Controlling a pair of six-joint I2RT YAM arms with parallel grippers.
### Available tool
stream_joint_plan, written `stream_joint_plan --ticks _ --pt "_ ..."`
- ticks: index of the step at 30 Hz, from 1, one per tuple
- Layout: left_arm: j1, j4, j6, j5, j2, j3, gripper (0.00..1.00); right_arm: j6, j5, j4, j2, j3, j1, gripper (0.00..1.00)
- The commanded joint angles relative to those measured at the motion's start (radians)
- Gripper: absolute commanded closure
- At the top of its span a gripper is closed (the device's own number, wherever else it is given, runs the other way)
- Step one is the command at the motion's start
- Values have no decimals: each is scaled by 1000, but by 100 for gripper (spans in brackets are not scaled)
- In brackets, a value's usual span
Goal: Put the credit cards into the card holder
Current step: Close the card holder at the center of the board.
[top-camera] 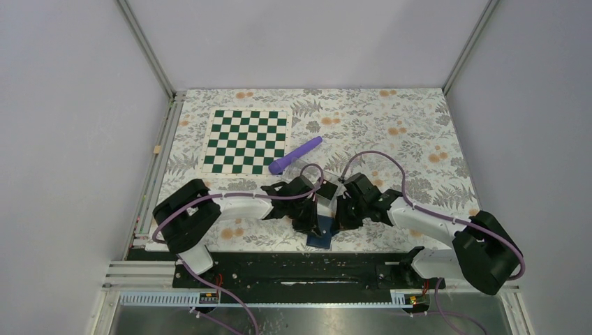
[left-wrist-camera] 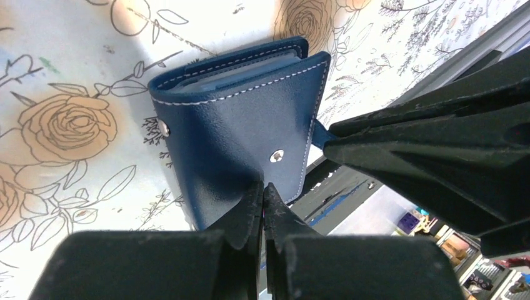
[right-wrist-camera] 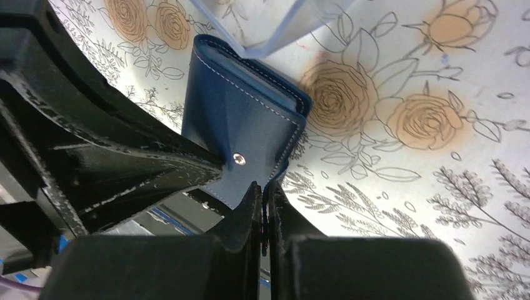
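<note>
Nearward of the chessboard's (top-camera: 244,142) right corner: card holder (top-camera: 320,236) held by right gripper (right-wrist-camera: 262,199), jaws nipped tight on a flap edge, left gripper's shut tips against its face, probably to spread it.

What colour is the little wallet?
The card holder is navy blue with white stitching, seen best in the left wrist view.

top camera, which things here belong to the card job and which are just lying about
Job:
card holder, navy
left gripper, shut tips against its face, and right gripper, pinching its edge

Lying about:
chessboard mat
purple tube
clear tray, use unclear; a black, card-like thing lies in it
</note>
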Motion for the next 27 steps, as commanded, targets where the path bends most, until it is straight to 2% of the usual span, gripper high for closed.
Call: stream_joint_plan --ticks 1,3,12,14,18,22,27 --pt "-20 -65 54 -43 50 46 100 16 -82 91 54 10 -4 99" --pt "-31 -64 51 -42 63 55 100 24 -105 121 89 14 -3 95" --pt "-40 -61 51 -46 71 51 100 73 -177 240 116 -16 -4 45" --pt "-40 -61 53 -47 64 49 100 77 -167 249 103 -23 -4 38" --pt "-40 -66 72 -52 31 48 100 71 -170 239 111 -9 -4 37" --pt "-40 -115 100 -57 5 70 100 87 -179 247 90 -12 -4 51" --pt "-40 -172 126 -85 -82 75 99 84 -142 204 0 -15 -3 49"
